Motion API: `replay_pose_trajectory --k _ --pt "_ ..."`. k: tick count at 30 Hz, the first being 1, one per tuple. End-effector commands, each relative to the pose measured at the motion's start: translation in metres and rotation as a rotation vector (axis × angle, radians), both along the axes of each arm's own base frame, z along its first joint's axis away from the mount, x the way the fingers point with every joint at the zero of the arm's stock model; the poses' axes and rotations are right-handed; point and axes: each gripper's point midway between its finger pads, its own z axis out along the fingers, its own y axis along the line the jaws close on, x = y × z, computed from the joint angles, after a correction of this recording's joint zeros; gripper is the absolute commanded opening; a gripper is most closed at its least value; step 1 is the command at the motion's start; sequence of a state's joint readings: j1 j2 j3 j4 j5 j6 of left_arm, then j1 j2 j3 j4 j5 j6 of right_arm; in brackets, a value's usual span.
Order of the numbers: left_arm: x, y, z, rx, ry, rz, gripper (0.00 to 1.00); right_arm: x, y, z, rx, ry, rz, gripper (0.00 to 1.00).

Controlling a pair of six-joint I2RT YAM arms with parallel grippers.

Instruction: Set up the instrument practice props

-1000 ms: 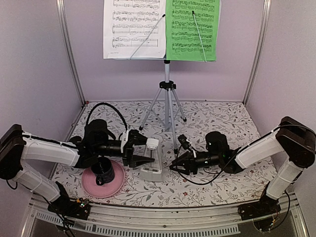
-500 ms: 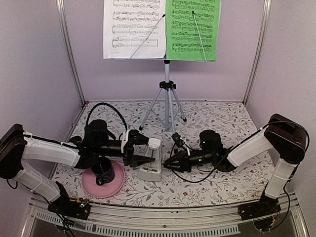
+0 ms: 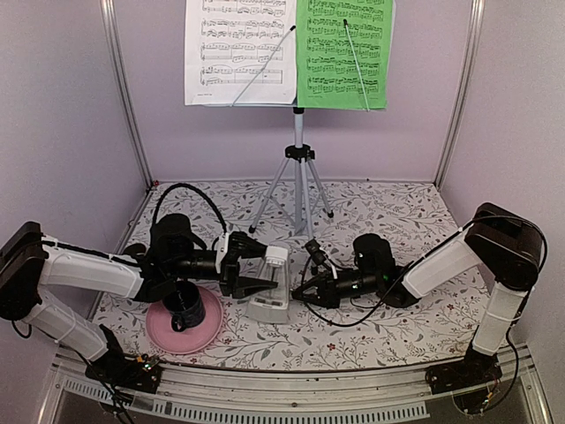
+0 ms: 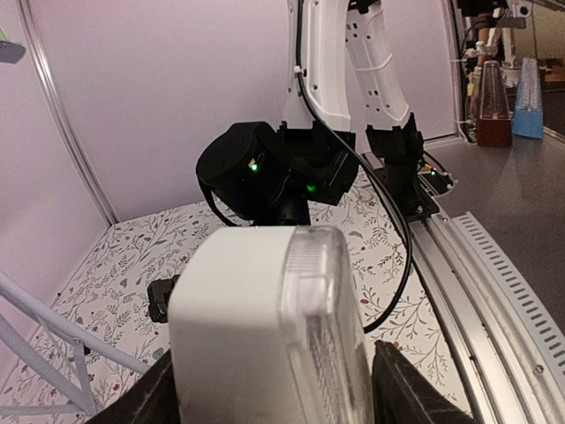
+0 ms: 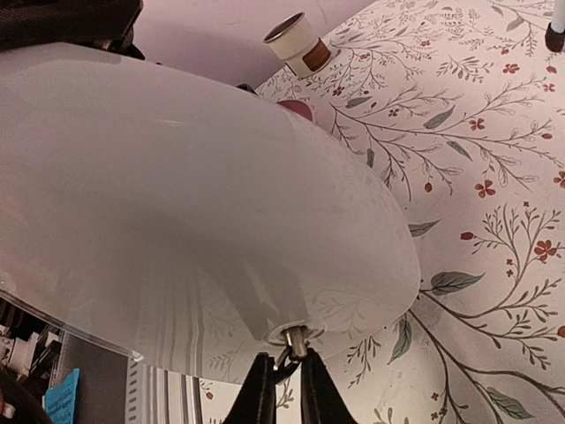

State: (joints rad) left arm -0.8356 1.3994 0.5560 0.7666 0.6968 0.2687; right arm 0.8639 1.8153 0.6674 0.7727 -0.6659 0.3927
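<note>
The metronome [image 3: 270, 299] is a white pyramid with a clear front cover. It stands upright, apex up, on the table [image 3: 388, 212] before the stand [image 3: 299, 168]. The left gripper [image 3: 260, 284] clamps its body. The right gripper [image 5: 284, 375] pinches its side key [image 5: 296, 337].

At 12 o'clock the top view's edge cuts the white sheet [image 3: 240, 53] and green sheet [image 3: 344, 53]; they hide the stand's [image 3: 298, 132] desk. The left arm covers part of the mug [image 3: 184, 306]. Close up, the metronome [image 4: 265, 327] is blurred, cut at 6 o'clock in the left wrist view and 9 o'clock in the right.
</note>
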Motion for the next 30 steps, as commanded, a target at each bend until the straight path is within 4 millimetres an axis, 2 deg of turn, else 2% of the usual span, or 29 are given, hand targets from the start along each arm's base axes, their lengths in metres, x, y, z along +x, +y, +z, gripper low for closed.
replay_pose_trajectory --k 1,4,12,18,23,30 --pt "-0.01 -0.001 0.032 -0.105 -0.1 -0.036 0.2 0.001 0.003 0.013 0.03 -0.055 -0.002 0.08" --pt "-0.01 0.0 0.031 -0.096 -0.099 -0.039 0.2 -0.001 -0.001 0.014 0.021 -0.072 0.002 0.01" --pt "-0.016 0.003 0.032 -0.08 -0.098 -0.057 0.2 -0.012 -0.006 0.029 0.027 -0.138 0.058 0.0" --pt "-0.025 -0.001 0.039 -0.093 -0.1 -0.09 0.2 -0.01 -0.008 0.037 0.019 -0.212 0.063 0.01" --pt "-0.031 -0.002 0.047 -0.107 -0.109 -0.11 0.2 -0.011 -0.004 0.042 0.024 -0.216 0.081 0.1" --pt "-0.033 -0.004 0.053 -0.117 -0.115 -0.121 0.2 -0.018 0.0 0.05 0.047 -0.227 0.113 0.1"
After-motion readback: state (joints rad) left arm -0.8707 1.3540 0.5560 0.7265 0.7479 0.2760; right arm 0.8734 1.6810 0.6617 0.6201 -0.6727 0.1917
